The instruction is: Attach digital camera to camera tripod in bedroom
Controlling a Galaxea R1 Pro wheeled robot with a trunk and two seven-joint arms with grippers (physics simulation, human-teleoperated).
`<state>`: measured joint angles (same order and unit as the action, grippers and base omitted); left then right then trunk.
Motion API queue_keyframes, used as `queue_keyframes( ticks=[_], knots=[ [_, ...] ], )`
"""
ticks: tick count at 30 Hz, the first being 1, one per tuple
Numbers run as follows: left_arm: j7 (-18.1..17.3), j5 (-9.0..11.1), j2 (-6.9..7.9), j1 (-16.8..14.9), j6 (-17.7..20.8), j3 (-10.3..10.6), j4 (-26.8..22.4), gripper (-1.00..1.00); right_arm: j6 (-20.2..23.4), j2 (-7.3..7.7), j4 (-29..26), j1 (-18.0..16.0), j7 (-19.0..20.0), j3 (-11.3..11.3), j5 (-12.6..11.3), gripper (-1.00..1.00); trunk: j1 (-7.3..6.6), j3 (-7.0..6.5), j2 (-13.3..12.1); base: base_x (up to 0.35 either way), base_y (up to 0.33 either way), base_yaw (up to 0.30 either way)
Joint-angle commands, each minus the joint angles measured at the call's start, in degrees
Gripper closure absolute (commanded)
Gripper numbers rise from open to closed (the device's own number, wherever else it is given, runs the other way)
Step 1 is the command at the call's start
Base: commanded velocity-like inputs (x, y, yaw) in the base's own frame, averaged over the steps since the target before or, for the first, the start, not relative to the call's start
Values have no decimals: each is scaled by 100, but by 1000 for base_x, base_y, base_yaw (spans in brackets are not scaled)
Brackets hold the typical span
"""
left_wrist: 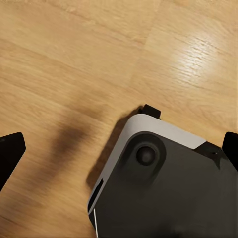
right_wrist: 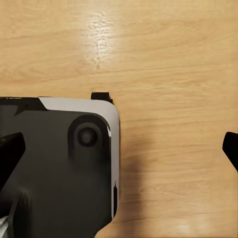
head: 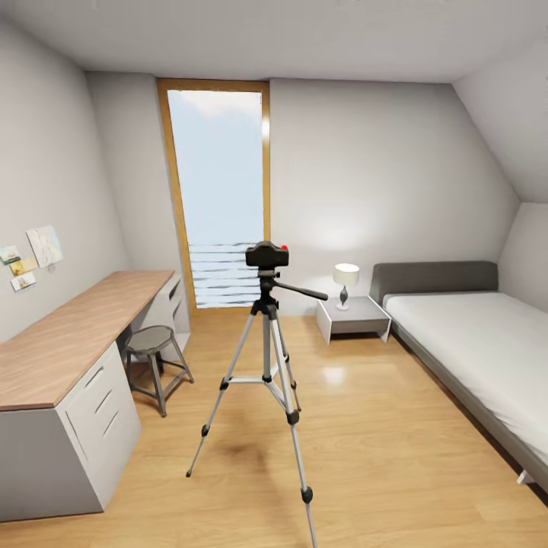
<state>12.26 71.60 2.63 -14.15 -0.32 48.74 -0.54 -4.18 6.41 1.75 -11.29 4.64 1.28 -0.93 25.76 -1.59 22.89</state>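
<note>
Sitting atop the camera tripod [head: 268, 358], the digital camera [head: 266, 255] (stool [head: 155, 352] nearby); both jaws apart.

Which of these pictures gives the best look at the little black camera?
The head view: the digital camera sits atop the camera tripod mid-room, whole and unobstructed, its red button visible. Both wrist views look down at wood floor and the robot's base instead.

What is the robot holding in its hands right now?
Nothing. Both grippers, left and right, hang open over bare floor. The digital camera already sits on the camera tripod.
</note>
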Motion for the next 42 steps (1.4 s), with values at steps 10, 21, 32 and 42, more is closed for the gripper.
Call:
queue_keyframes(
  ticks=[10,21,32,42],
  knots=[
    [22,47,1,0,-4,48,-6,-100,-77,5,18,-4,19,5,-17,-100,2,-91,3,0,0,0],
    [22,47,1,0,-3,48,-7,-100,-181,-96,18,-4,20,-2,11,-100,2,-193,3,0,0,0],
    [22,47,1,0,-3,48,-6,-100,-188,-131,18,-4,20,1,18,-100,2,-296,3,0,0,0],
    [22,47,1,0,-3,48,-4,-100,-181,-131,18,-5,20,3,22,-100,2,-333,3,0,0,0]
  ],
)
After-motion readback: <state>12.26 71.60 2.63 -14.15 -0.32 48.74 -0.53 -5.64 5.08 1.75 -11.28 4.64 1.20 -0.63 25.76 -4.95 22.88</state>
